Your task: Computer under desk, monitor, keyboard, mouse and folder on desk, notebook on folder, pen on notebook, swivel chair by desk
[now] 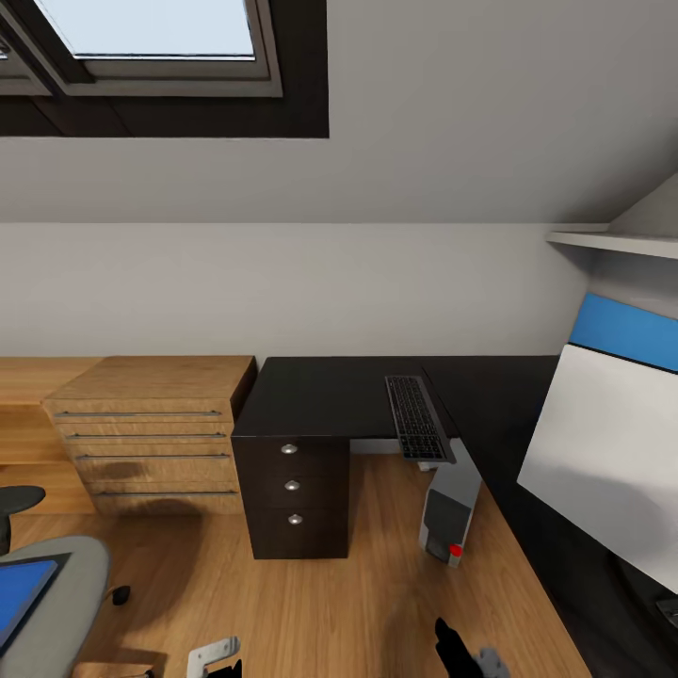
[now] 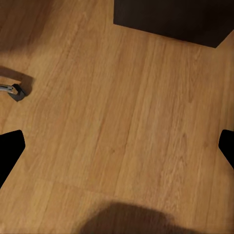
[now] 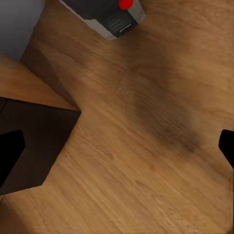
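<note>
Fingers of the left gripper (image 2: 117, 146) spread wide, dark tips at the two edges of the left wrist view, nothing between them but bare wooden floor (image 2: 126, 112). Same on the right gripper (image 3: 117, 146): fingers spread, pinching nothing, hanging over floor near a corner of the dark drawer pedestal (image 3: 34, 141). Both carried low and empty, probably because no pick has started and the base is only approaching the workspace

Outward from there: a castor of the swivel chair (image 2: 17, 91) just left of the left gripper; in the head view, grey seat of the same chair (image 1: 56, 593) at near left, with the blue folder (image 1: 19, 593) lying flat on it, waiting to go to the desk

Ahead, the desk (image 1: 320, 395) with its black top, running far and then along the right side. Keyboard (image 1: 417, 417) lying on the top, near end jutting over the edge. Directly below it, the computer (image 1: 450, 513) standing on the floor, already under the desk as wanted. At near right, the white screen of the monitor (image 1: 603, 471) on the desk's right wing. Light wooden drawer chest (image 1: 151, 433) left of the desk, apart from the task

Mouse, notebook and pen not made out here
</note>
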Robot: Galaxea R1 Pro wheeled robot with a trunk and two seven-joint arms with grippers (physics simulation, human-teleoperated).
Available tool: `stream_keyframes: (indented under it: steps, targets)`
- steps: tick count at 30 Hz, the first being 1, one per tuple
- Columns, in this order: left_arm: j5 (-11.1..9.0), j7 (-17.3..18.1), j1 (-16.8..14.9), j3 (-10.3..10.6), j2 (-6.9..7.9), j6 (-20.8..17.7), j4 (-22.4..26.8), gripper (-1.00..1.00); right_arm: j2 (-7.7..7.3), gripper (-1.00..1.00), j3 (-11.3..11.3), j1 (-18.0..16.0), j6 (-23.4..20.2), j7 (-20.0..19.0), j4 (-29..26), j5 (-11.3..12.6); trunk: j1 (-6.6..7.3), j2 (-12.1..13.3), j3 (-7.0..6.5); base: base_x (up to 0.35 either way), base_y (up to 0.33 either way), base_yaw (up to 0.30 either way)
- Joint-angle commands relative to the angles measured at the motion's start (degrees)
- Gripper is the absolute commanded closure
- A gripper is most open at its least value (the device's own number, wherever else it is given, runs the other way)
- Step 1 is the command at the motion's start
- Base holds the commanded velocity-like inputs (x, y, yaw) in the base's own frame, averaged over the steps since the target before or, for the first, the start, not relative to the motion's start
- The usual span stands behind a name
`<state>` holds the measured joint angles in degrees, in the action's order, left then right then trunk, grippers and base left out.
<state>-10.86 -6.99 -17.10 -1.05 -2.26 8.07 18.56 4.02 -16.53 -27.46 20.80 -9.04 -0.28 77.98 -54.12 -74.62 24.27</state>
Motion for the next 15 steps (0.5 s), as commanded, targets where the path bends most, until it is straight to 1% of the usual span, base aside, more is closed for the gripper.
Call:
stream_keyframes:
  steps: [1,4,6,8,11,12,15]
  targets:
    - [-0.3,0.0,0.0,-0.1,-0.03,0.2,0.0,-1.0,0.02,-1.0,-0.5,0.0,0.6,-0.4,0.2,0.1,0.0,0.0,0.06,0.0,0.0,0.0]
    - [-0.3,0.0,0.0,-0.1,-0.03,0.2,-0.1,-1.0,-0.01,-1.0,-2.0,0.0,1.4,-0.5,0.3,-2.5,0.0,0.0,0.06,0.0,0.0,0.0]
    - [-0.3,0.0,0.0,-0.1,-0.03,0.2,-0.1,-1.0,0.0,-1.0,-3.4,0.0,1.8,-0.4,0.4,-5.2,0.0,0.0,0.06,0.0,0.0,0.0]
    - [-0.3,0.0,0.0,-0.1,-0.03,0.2,-0.1,-1.0,-0.01,-1.0,-5.0,0.0,2.0,-0.4,0.5,-8.4,0.0,0.0,0.06,0.0,0.0,0.0]
    - [-0.3,0.0,0.0,-0.1,-0.03,0.2,-0.1,-1.0,-0.05,-1.0,-7.1,0.0,2.1,-0.4,0.6,-13.8,0.0,0.0,0.06,0.0,0.0,0.0]
    - [-0.3,0.0,0.0,-0.1,-0.03,0.2,-0.1,-1.0,-0.11,-1.0,-8.3,0.0,2.2,-0.4,0.6,-17.6,0.0,0.0,0.06,0.0,0.0,0.0]
    - [-0.2,0.0,0.0,-0.1,-0.03,0.2,-0.1,-1.0,-0.29,-1.0,-9.5,0.0,2.2,-0.4,0.6,-23.7,0.0,0.0,0.06,0.0,0.0,0.0]
